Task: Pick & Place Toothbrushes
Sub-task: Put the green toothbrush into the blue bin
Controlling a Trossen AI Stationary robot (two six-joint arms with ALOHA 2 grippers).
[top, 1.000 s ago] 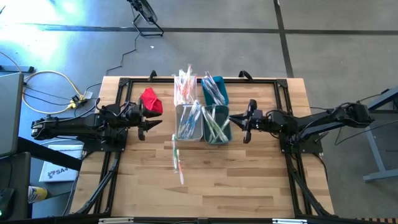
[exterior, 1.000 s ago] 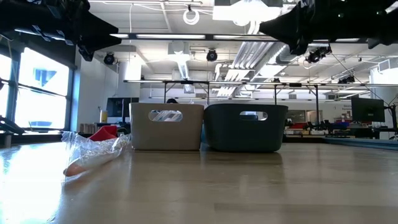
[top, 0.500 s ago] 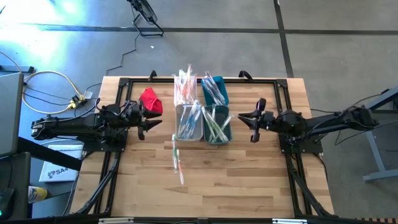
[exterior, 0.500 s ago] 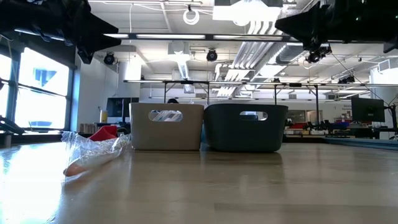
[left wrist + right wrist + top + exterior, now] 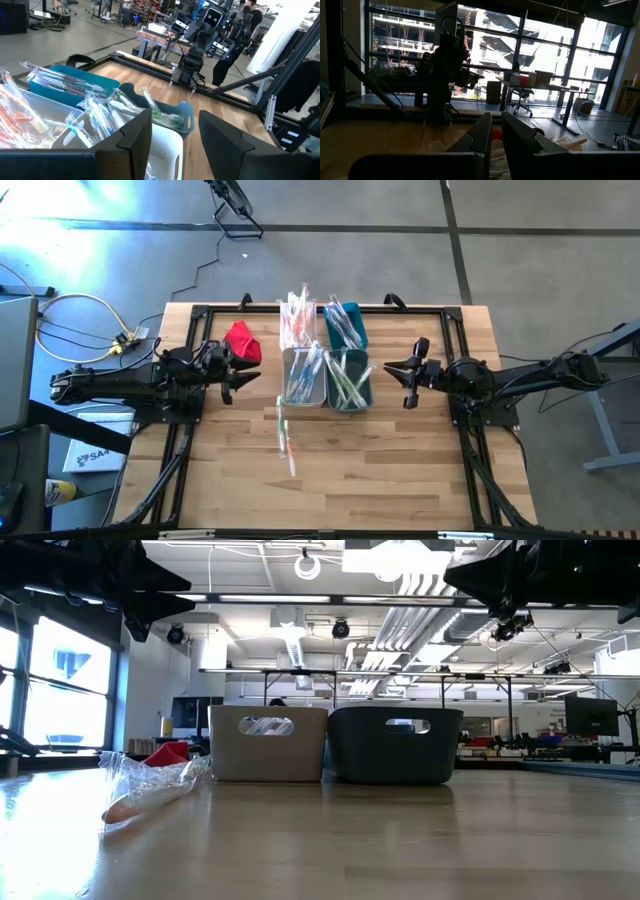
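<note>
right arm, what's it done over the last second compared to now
The right pincer has pulled back from the bins toward its own side of the table, shut and carrying nothing. The left pincer kept its place, open, beside the red cloth. The toothbrushes loose on the table did not move.

A red cloth (image 5: 242, 341) lay on the wooden bench (image 5: 380, 470) near its far left side. Four small bins stood clustered at the middle: a white bin (image 5: 285, 385) beside a dark teal bin (image 5: 366, 388), and a brighter teal bin (image 5: 330, 333) behind. A yellow cable (image 5: 85, 300) curled on the floor.
</note>
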